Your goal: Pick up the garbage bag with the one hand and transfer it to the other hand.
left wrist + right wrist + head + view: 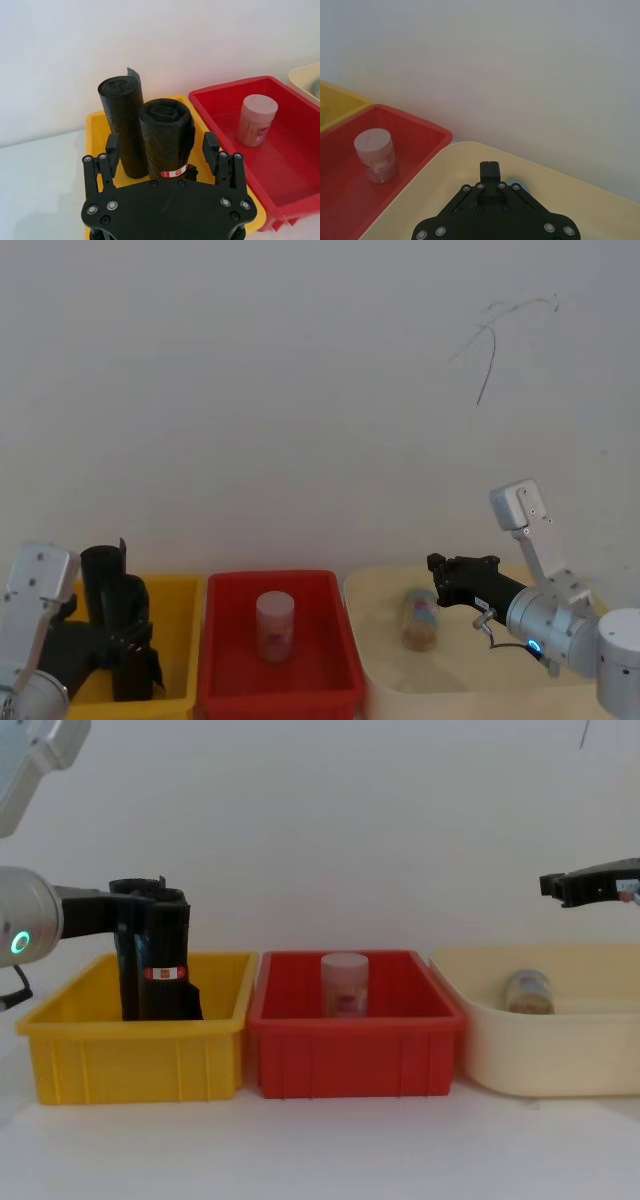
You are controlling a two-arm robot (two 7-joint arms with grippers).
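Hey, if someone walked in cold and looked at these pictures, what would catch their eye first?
A row of three stands out first: yellow bin, red bin, cream bin. In the yellow bin the left claw, open, straddles the upright garbage bag with its red-and-white label, beside a plain black roll. The right claw hangs shut above the cream bin.

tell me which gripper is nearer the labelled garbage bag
left. left gripper straddles the garbage bag in the yellow bin; right gripper hovers above the cream bin
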